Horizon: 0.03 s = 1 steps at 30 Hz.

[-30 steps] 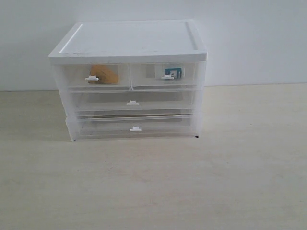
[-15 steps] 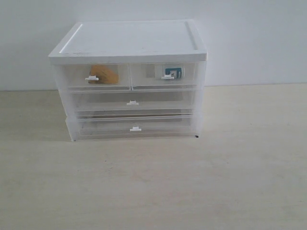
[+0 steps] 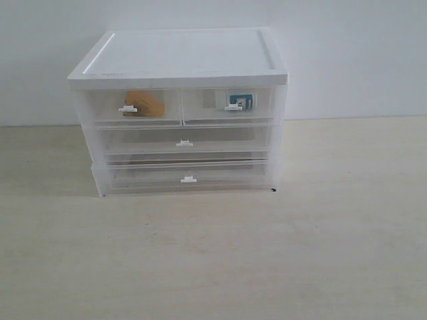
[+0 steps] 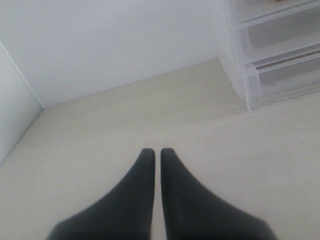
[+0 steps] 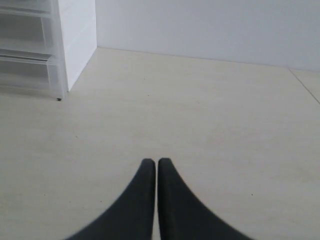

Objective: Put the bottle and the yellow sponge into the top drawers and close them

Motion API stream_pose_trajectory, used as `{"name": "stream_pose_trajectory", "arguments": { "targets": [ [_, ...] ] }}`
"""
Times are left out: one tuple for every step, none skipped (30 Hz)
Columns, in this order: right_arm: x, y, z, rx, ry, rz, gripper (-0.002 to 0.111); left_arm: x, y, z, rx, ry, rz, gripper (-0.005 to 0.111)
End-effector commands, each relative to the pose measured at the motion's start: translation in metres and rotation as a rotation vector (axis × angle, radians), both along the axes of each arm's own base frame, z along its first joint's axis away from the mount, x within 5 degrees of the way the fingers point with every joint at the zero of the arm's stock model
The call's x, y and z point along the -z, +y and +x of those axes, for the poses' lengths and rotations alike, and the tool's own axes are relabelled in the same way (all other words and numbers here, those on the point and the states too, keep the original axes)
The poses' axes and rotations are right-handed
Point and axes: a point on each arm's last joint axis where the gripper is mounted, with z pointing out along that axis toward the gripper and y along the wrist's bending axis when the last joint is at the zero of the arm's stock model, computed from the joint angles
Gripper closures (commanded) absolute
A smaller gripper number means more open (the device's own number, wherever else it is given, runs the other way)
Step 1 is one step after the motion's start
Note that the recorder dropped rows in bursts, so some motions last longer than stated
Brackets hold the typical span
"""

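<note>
Your left claw point(image 4: 155, 151) and right claw point(image 5: 152, 161) hang pinched, empty, over open pale tabletop point(image 3: 280, 260), clear of flush clear-plastic top drawers point(image 3: 103, 112) holding yellow wedge sponge point(image 3: 148, 104) and teal bottle point(image 3: 240, 100), axis unreadable.

sponge point(image 3: 147, 104) in left top drawer point(image 3: 100, 108) | bottle point(image 3: 240, 100) in right top drawer point(image 3: 264, 107)

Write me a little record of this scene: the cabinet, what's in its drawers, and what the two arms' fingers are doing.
cabinet: white top, clear drawers, standing on a pale table
top left drawer: shut, yellow sponge inside
top right drawer: shut, bottle inside
wide lower drawers: middle one shut, bottom one slightly open
left fingers: closed together, holding nothing, over the table
right fingers: closed together, holding nothing, over the table
task: looks finished
</note>
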Motion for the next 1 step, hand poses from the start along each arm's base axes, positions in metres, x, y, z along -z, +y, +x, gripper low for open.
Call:
{"name": "stream_pose_trajectory", "arguments": {
  "targets": [
    [-0.0008, -0.0005, -0.0001, 0.007, -0.01, -0.008, 0.108, 0.0005, -0.0001, -0.0001, 0.002, -0.002, 0.005, 0.103]
  ]
}}
